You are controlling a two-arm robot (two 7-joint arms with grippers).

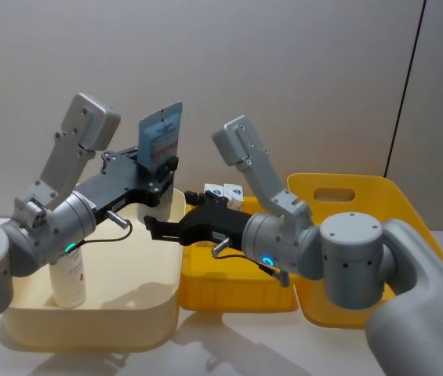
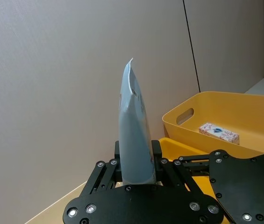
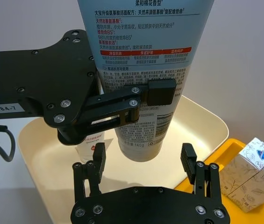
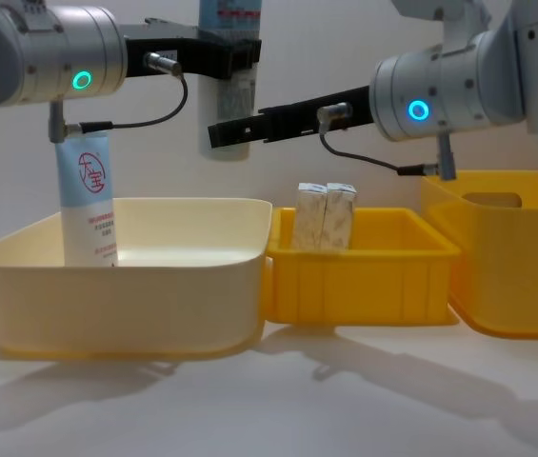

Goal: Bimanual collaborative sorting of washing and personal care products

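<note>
Over cream bin (image 1: 154, 317), left jaws clamping tube (image 1: 161, 135)

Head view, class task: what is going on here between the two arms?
The left claw is shut on a blue tube, holding it upright above the cream bin. The right claw, open, is at the tube's lower end, not gripping it. A second tube stands in the cream bin, and two cartons stand in the small yellow bin.
</note>
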